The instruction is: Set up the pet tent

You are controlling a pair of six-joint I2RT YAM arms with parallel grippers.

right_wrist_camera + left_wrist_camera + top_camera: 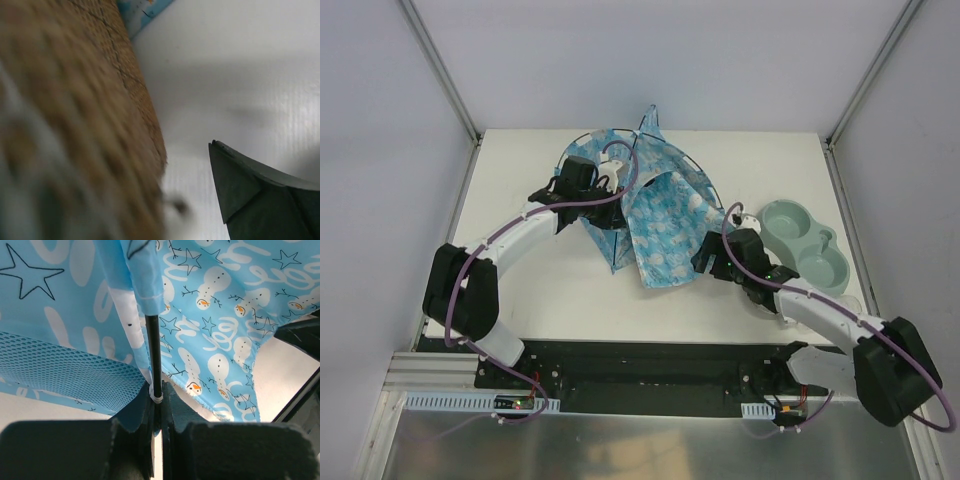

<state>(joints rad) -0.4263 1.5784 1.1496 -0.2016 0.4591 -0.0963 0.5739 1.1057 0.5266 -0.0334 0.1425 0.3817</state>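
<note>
The pet tent [665,165] stands half-raised at the table's back centre: blue printed fabric with thin black poles arcing over it. My left gripper [610,192] is at its left side, shut on a black pole [154,355] where it leaves a fabric sleeve; the jaws [157,400] pinch the pole just below a white ring. My right gripper [707,262] is low at the right edge of the flat blue mat [665,240], which leans against the tent front. In the right wrist view, one dark finger [250,190] shows apart from a blurred brown woven surface [75,125]; the other finger is hidden.
A green double pet bowl [807,242] sits to the right of the tent. A small white part of my right gripper shows between bowl and tent. Walls enclose the table on three sides. A blue mesh panel [65,370] of the tent hangs left of the held pole.
</note>
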